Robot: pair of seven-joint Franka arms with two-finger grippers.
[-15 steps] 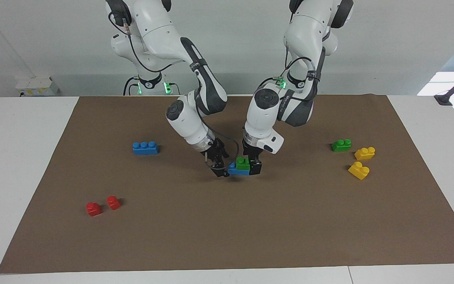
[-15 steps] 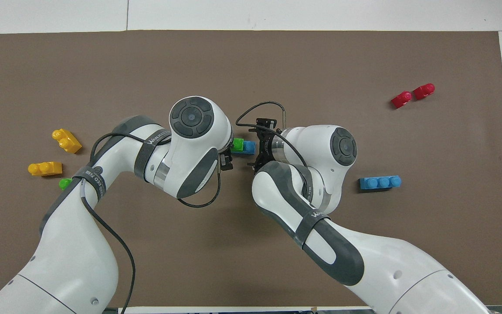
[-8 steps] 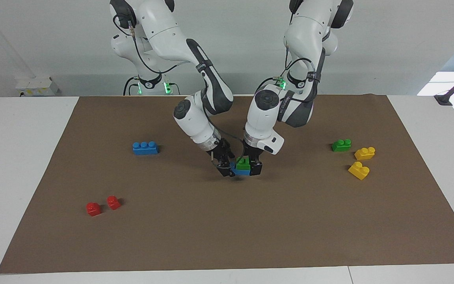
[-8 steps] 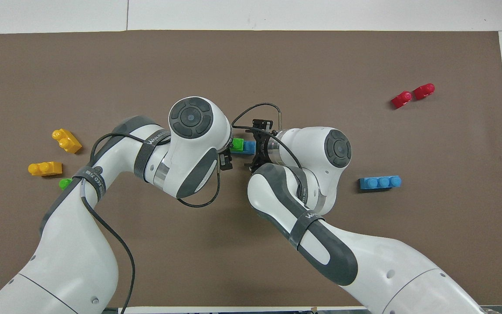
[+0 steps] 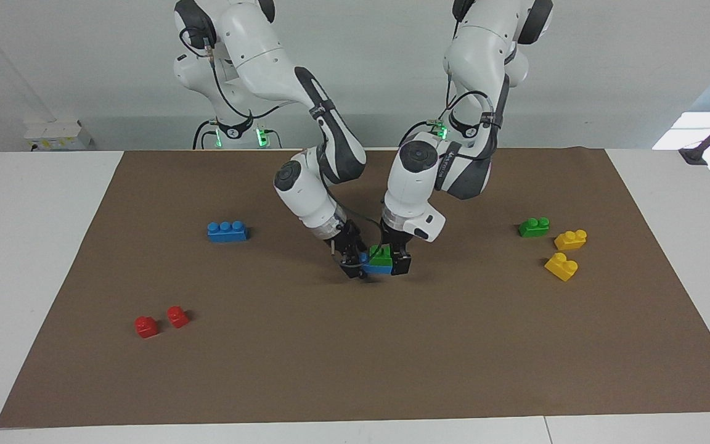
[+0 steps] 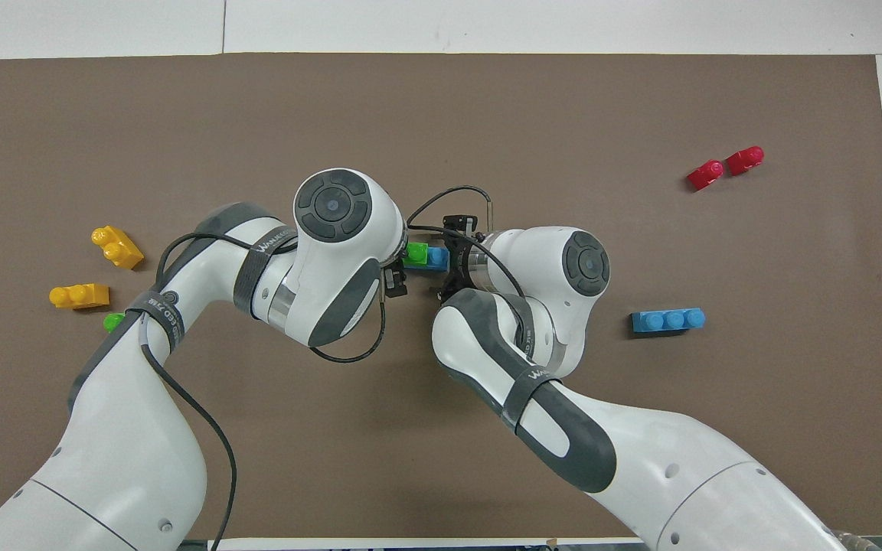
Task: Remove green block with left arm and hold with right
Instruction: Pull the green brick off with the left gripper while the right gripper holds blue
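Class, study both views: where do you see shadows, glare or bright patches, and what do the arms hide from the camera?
Facing view: soft, even light; a faint shadow on the brown mat under the green block; a bright patch at the frame's upper edge toward the left arm's end. Overhead view: a small highlight on the yellow bricks; the arms hide only the ends of the stacked bricks.

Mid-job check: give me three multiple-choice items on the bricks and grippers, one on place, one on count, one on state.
1. The green block between the grippers sits
A. on a blue brick
B. on a red brick
C. bare on the mat

2. Yellow bricks on the mat:
A. one
B. two
C. four

3. The green block is
A. lifted clear of the blue brick
B. stacked on it
C. lying beside it

Answers:
1 A: blue shows under it, with the left gripper and the right gripper at either end.
2 B: two lie by the spare green brick.
3 B: no gap shows between them.
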